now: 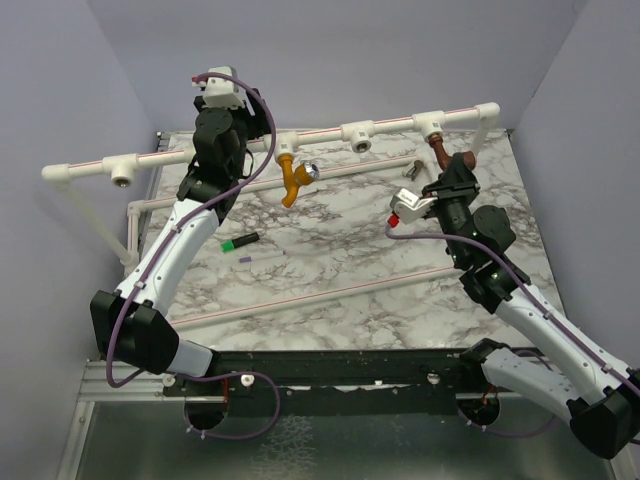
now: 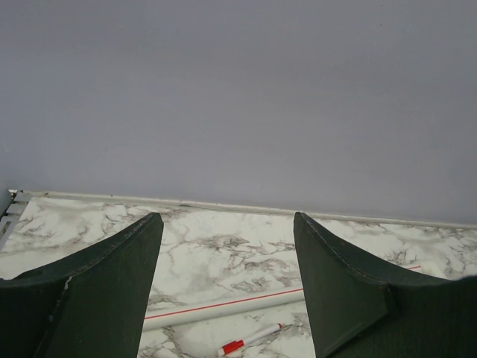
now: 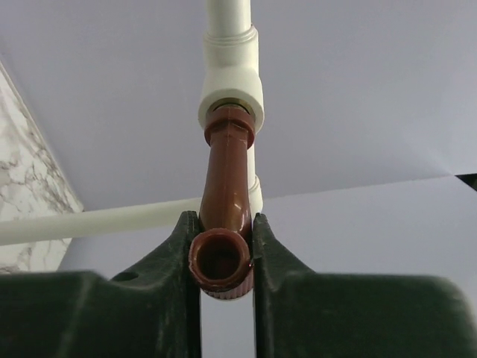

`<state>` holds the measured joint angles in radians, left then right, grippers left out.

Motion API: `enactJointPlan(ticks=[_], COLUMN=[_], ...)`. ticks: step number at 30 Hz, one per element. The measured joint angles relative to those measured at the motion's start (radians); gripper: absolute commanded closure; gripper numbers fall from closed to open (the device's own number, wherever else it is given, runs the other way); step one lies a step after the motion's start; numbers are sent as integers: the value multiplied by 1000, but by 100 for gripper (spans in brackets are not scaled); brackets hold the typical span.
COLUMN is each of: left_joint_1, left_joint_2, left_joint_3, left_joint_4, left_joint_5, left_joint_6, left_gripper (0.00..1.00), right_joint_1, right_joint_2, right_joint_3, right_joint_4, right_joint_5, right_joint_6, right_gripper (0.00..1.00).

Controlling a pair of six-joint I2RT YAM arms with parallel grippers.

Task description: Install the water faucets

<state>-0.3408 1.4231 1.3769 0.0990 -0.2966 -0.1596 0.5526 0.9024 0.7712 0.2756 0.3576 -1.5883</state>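
The dark reddish-brown faucet (image 3: 226, 179) hangs from a white T-fitting (image 3: 231, 82) on the raised pipe at the back right. My right gripper (image 3: 220, 224) is shut on it near its spout opening. In the top view the right gripper (image 1: 455, 172) sits just below that faucet (image 1: 439, 151). The orange-yellow faucet (image 1: 291, 180) with its silver knob (image 1: 311, 172) hangs from another T-fitting (image 1: 287, 140) mid-pipe. My left gripper (image 1: 213, 92) is raised at the back left, left of that faucet. It is open and empty (image 2: 227, 216), facing the wall.
The white pipe rail (image 1: 390, 125) with several T-fittings spans the back. A lower pipe (image 2: 223, 309) and a red-capped marker (image 2: 250, 340) lie under the left gripper. A green marker (image 1: 240, 242) and a small metal part (image 1: 410, 168) lie on the marble top.
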Motion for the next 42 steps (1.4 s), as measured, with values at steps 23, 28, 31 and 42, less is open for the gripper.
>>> enactJointPlan(ticks=[23,28,31,42], left_joint_1=[0,0,0,0], left_joint_2=[0,0,0,0], left_joint_3=[0,0,0,0], left_joint_4=[-1,-1,-1,0], left_joint_5=[0,0,0,-1], left_joint_6=[0,0,0,0], left_gripper=[28,28,28,28], right_joint_1=[4,3,2,-3], right_joint_2=[-1,-1,0,0], right_joint_3=[11,22,29,42], right_joint_4=[31,29,22,2], right_joint_5=[18,24,33,99], right_joint_6=[784,1045,1197,1777], right_gripper=[99,99,99,99])
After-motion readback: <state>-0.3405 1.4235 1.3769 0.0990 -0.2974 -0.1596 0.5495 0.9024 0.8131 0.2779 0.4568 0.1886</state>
